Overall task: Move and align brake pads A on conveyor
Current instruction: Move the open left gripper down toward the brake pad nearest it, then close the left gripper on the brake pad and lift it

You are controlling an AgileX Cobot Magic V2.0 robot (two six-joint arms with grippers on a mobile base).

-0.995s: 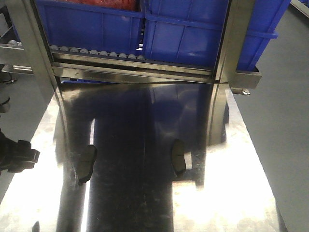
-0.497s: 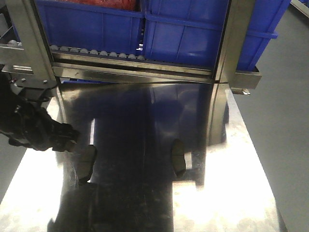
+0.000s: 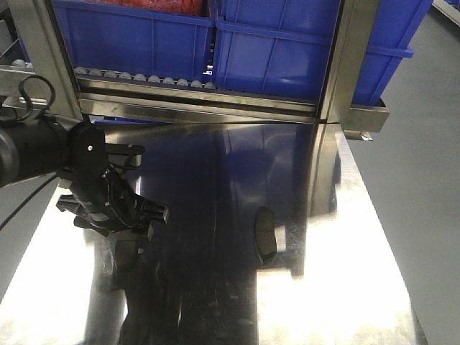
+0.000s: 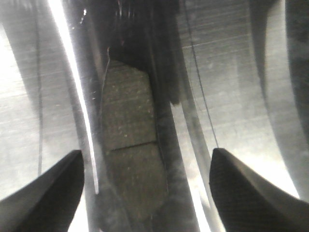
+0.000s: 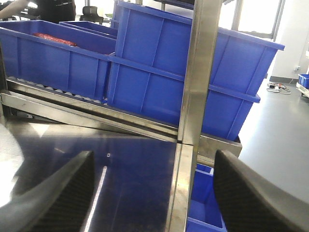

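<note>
Over the left brake pad (image 3: 127, 253) on the shiny tabletop (image 3: 359, 287): swung in from the tabletop's left edge within the past second, bringing the left gripper (image 3: 140, 224) directly above it. From the left wrist view, straddling the pad with jaws spread wide, one fingertip (image 4: 43, 195) on either side, neither touching, nothing grasped yet. Probably the approach for a pick, with descent and closing to come. Worth squaring up first, given the pad's slight skew between the fingertips. Well to the right and unmoved, the right brake pad (image 3: 267, 234), flat on the steel. Held back and high, the right gripper (image 5: 154, 193), jaws likewise released and empty, facing the blue bins (image 5: 159, 72) on the rack. No sight of further pads in these views, so aligning wholly ahead.
</note>
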